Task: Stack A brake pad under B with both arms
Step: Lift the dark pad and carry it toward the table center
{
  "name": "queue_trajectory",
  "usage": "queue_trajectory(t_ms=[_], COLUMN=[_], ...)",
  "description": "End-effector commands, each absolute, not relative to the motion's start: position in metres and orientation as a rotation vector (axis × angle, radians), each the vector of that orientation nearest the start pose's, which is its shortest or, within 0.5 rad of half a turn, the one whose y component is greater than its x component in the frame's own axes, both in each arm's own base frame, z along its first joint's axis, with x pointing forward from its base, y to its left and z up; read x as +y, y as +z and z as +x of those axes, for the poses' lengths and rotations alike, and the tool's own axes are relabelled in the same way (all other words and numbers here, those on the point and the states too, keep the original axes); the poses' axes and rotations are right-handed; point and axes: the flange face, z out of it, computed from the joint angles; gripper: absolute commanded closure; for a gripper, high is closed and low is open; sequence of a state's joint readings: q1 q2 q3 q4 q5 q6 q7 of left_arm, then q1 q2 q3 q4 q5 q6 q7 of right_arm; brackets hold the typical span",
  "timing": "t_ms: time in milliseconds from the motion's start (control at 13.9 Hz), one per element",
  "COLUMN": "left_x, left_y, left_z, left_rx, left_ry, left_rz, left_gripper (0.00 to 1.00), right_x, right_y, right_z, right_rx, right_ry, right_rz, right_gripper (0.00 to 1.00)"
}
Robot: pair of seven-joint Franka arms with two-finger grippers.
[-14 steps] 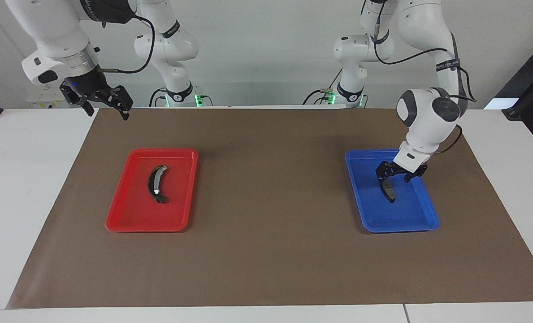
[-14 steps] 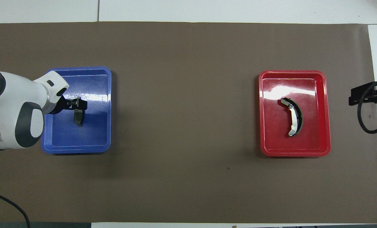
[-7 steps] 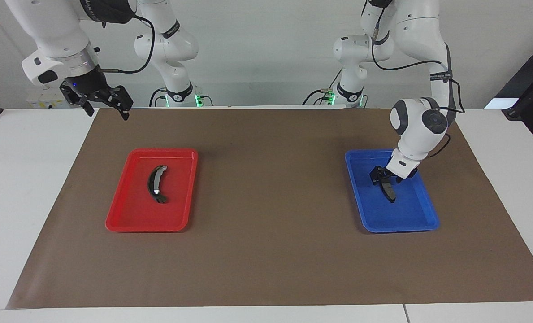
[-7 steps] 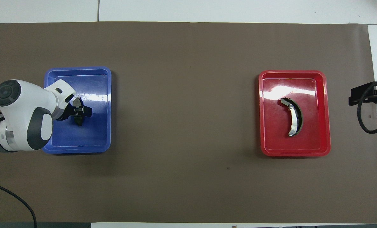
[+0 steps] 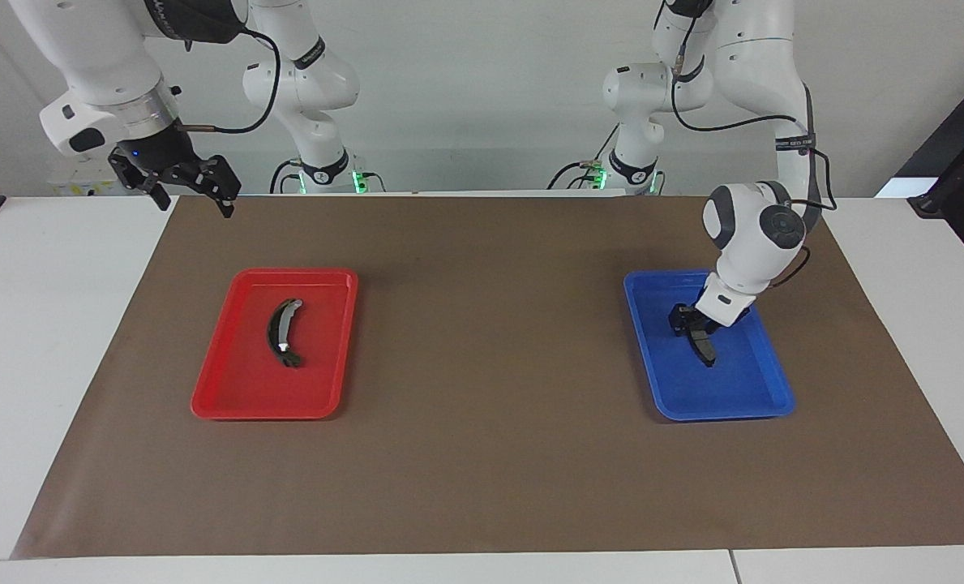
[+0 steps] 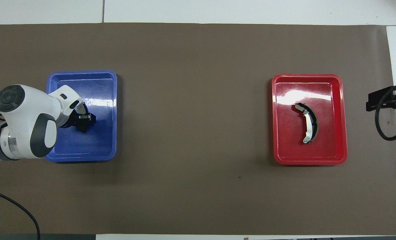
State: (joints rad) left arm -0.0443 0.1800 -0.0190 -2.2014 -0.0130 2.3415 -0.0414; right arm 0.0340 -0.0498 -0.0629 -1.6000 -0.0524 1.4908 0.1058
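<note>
Change since a second ago: left end effector (image 5: pixel 690 322) has come down from above the pad into the blue tray (image 5: pixel 773 395), and its fingers have drawn in from wide apart; right arm and both parts have not moved.
Left end effector: low in the blue tray, at the end of the A brake pad (image 5: pixel 703 347) that lies nearer to the robots; the fingers seem drawn in around that end, but I cannot tell if they already clamp it.
A brake pad: lies flat on the tray floor, toward the left arm's end of the table, not lifted.
B (image 5: pixel 282 332): lies in the red tray (image 5: pixel 230 405), toward the right arm's end of the table, well apart from the pad, untouched.
Right end effector (image 5: pixel 182 180): waits in the air over the side edge of the mat, beyond the red tray, fingers apart, holding nothing.
Step in hand: grasping the pad, in my judgement the first step of the stack.
How to do it well: let the fingers finish closing before lifting; the hold is on one end, so the pad can swing or slip, and a slow, straight lift is safer; keep the pad flat so B can sit on it later.
Facing view shows: how low the left end effector is and most of the pad's length free of it.
Overhead view shows: the pad (image 6: pixel 82 110) mostly covered by the left end effector (image 6: pixel 83 120), the light strip on the curve of B (image 6: pixel 308 122), and only the tip of the right end effector (image 6: pixel 381 99).
</note>
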Motion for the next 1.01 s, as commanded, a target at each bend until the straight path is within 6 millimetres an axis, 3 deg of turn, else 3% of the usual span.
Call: queue_trajectory(t_ms=[0, 144, 288, 360, 505, 649, 793, 937], left_x=[-0.035, -0.041, -0.059, -0.097, -0.143, -0.211, -0.267, -0.311], left_y=[0.303, 0.329, 0.373, 0.391, 0.403, 0.402, 0.397, 0.382], left_z=[0.546, 0.558, 0.576, 0.579, 0.579, 0.557, 0.535, 0.516], left_rx=[0.025, 0.036, 0.065, 0.142, 0.242, 0.36, 0.273, 0.246], left_ry=[0.086, 0.059, 0.065, 0.054, 0.0, -0.013, -0.038, -0.078], left_rz=[-3.152, -3.154, -3.156, -3.153, -3.152, -3.144, -3.161, -3.178], left_gripper=[0.96, 0.98, 0.98, 0.98, 0.98, 0.99, 0.99, 0.99], right_x=[-0.022, -0.022, -0.022, -0.022, -0.024, -0.028, -0.029, -0.03], right_y=[0.63, 0.63, 0.63, 0.63, 0.629, 0.629, 0.629, 0.629], right_z=[0.529, 0.529, 0.529, 0.529, 0.529, 0.529, 0.529, 0.529], right_rx=[0.189, 0.189, 0.189, 0.192, 0.196, 0.213, 0.226, 0.231], right_ry=[0.108, 0.108, 0.108, 0.108, 0.111, 0.111, 0.113, 0.111], right_rz=[-3.181, -3.181, -3.181, -3.181, -3.179, -3.177, -3.177, -3.176], right_gripper=[0.0, 0.0, 0.0, 0.0, 0.0, 0.0, 0.0, 0.0])
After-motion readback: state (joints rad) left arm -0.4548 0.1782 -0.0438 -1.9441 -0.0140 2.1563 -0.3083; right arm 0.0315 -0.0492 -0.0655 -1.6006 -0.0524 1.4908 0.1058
